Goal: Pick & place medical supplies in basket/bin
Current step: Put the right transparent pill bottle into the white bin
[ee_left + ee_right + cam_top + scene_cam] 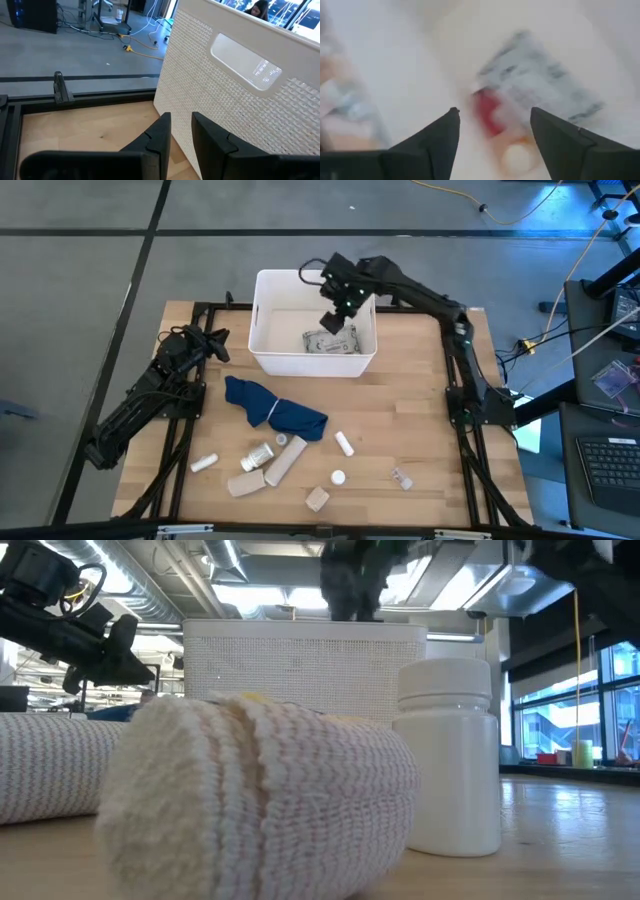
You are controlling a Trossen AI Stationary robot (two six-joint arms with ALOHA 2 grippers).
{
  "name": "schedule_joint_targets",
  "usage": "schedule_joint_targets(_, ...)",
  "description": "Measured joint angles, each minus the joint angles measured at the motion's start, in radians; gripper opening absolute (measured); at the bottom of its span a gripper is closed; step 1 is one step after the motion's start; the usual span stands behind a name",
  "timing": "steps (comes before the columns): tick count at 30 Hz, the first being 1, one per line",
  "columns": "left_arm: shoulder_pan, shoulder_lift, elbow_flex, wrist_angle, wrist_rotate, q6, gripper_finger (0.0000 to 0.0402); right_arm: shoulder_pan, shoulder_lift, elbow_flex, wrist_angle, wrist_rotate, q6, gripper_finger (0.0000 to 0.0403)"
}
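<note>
One grey packet (331, 342) flat in tub (264, 330), apparently lengthwise; right hand (333, 321) above, open, empty.

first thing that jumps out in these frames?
The right gripper, open, hanging over the white tub at the table's far side, with a grey packet lying inside. Next, the dark blue cloth crumpled mid-table, with bandage rolls and vials scattered on the near side of it. The left gripper waits left of the tub.

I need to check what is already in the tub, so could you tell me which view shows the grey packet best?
The high view: the grey packet lies flat in the tub, below the right gripper. The right wrist view shows it blurred; the low and left wrist views show only the tub's walls.
</note>
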Motion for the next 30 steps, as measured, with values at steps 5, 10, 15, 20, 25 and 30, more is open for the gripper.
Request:
schedule_joint_targets(5, 0.000, 0.000, 0.000, 0.000, -0.015, 0.000, 0.0072, 0.135, -0.124, -0.075, -0.032, 0.045, 0.027, 0.0243)
schedule_joint_targets(10, 0.000, 0.000, 0.000, 0.000, -0.016, 0.000, 0.0072, 0.333, -0.177, -0.076, -0.129, 0.185, 0.131, 0.0243)
schedule_joint_targets(15, 0.000, 0.000, 0.000, 0.000, -0.015, -0.001, 0.0072, 0.577, -0.174, -0.077, -0.211, 0.261, 0.309, 0.0243)
schedule_joint_targets(20, 0.000, 0.000, 0.000, 0.000, -0.015, -0.001, 0.0072, 0.820, -0.171, -0.160, -0.151, 0.357, 0.504, 0.0243)
schedule_joint_targets(25, 0.000, 0.000, 0.000, 0.000, -0.011, -0.003, 0.0072, 0.999, -0.170, -0.317, -0.170, 0.367, 0.956, 0.0243)
schedule_joint_targets(30, 0.000, 0.000, 0.000, 0.000, 0.010, -0.003, 0.0072, 1.122, -0.169, -0.488, -0.185, 0.286, 1.294, 0.0243)
